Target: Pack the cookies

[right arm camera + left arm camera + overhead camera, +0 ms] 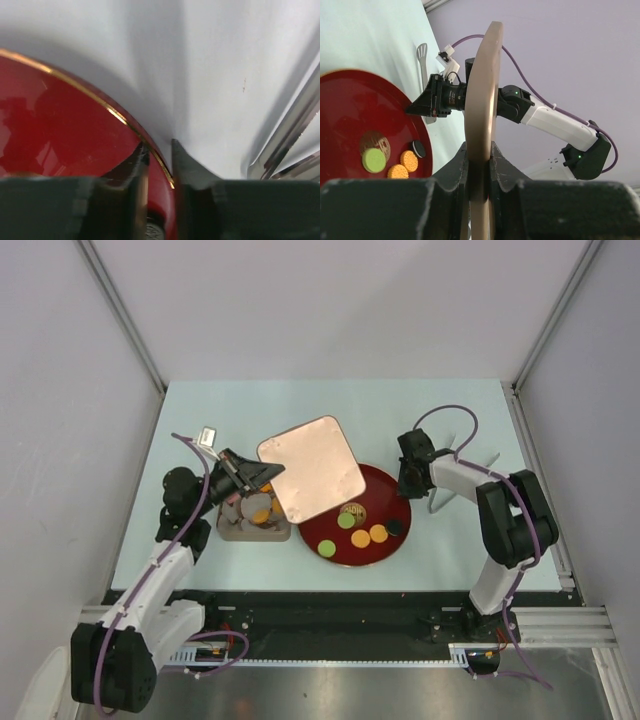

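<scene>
Top external: I'm taking the dark-red plate (380,498) on the counter (450,420) as my landmark. I count five loose cookies (360,538) on its near half: two green, two orange and one black. One green cookie overlaps a brownish disc (352,509), and I can't tell what that is. The box (232,532) sits just beside the plate's left rim, with orange cookies inside.

My left claw (255,476) is above the box and grasps the square copper-coloured lid (312,468). The lid is held tilted over the plate's far-left rim. In the left wrist view the lid is edge-on with both fingers (460,175) clamped on its lower edge. A green, two orange and a black cookie show on the plate below and to the left.

My right claw (405,480) is down at the plate's right rim. In the right wrist view it straddles the gold-lined rim, with one finger (132,167) over the red and the other outside on the counter. The gap between them is narrow. I can't tell whether it is pinching the rim or just around it.

A metal utensil (422,51) lies on the counter just beyond the plate's right rim.
</scene>
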{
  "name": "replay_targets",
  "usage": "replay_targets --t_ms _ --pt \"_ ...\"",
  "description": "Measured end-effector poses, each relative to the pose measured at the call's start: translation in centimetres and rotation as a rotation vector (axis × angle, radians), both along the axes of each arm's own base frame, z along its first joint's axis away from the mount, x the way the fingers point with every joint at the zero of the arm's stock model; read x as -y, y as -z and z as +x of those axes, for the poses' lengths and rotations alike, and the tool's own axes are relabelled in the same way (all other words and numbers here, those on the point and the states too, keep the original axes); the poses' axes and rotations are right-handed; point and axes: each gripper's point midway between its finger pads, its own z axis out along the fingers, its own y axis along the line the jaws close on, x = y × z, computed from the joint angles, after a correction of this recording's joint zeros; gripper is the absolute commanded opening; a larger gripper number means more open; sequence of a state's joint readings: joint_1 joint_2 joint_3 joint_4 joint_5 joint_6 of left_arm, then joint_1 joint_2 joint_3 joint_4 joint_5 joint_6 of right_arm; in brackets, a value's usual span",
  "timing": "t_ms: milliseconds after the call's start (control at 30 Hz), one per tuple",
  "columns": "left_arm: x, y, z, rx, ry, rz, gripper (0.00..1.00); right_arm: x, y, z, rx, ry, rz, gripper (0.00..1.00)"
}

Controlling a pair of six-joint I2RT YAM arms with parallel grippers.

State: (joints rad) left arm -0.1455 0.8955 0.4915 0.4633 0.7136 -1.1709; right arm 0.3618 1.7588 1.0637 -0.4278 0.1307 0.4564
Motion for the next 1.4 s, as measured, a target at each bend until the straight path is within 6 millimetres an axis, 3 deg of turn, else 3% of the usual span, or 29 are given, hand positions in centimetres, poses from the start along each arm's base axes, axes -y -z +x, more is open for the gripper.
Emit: replay_targets --t_ms 67,133,267,600,933,1000,1167,1300,1400 --pt "0.0 0.2 0.1 -0.007 0.002 0.000 0.00 -0.2 0.0 0.2 -0.004 -0.020 0.007 0.00" --pt "0.1 0.2 0.1 -0.011 0.004 -0.001 0.00 -0.6 0.1 0.6 -0.004 -0.031 0.026 0.00" --pt "0.3 0.3 -0.1 -0.013 0.017 -0.002 0.00 -1.0 0.0 3.5 0.041 0.021 0.084 0.00" --pt "1.2 1.2 -0.4 -0.044 0.059 0.009 0.00 1.9 -0.2 8.9 0.071 0.144 0.108 0.00" --pt "1.4 1.8 -0.2 -0.068 0.069 0.012 0.00 6.0 -0.4 17.0 0.093 0.289 0.124 0.00" --pt "1.4 1.7 -0.1 -0.069 0.074 0.012 0.00 6.4 -0.4 18.1 0.099 0.306 0.128 0.05" --pt "1.6 1.6 -0.1 -0.069 0.087 0.013 0.01 6.7 -0.7 20.4 0.113 0.324 0.113 0.32" --pt "1.6 1.4 -0.1 -0.064 0.088 0.011 0.00 6.8 -1.0 19.8 0.105 0.334 0.086 0.42" --pt "1.7 1.0 -0.1 -0.062 0.090 0.005 0.00 6.0 -2.1 18.0 0.106 0.325 0.072 0.43"
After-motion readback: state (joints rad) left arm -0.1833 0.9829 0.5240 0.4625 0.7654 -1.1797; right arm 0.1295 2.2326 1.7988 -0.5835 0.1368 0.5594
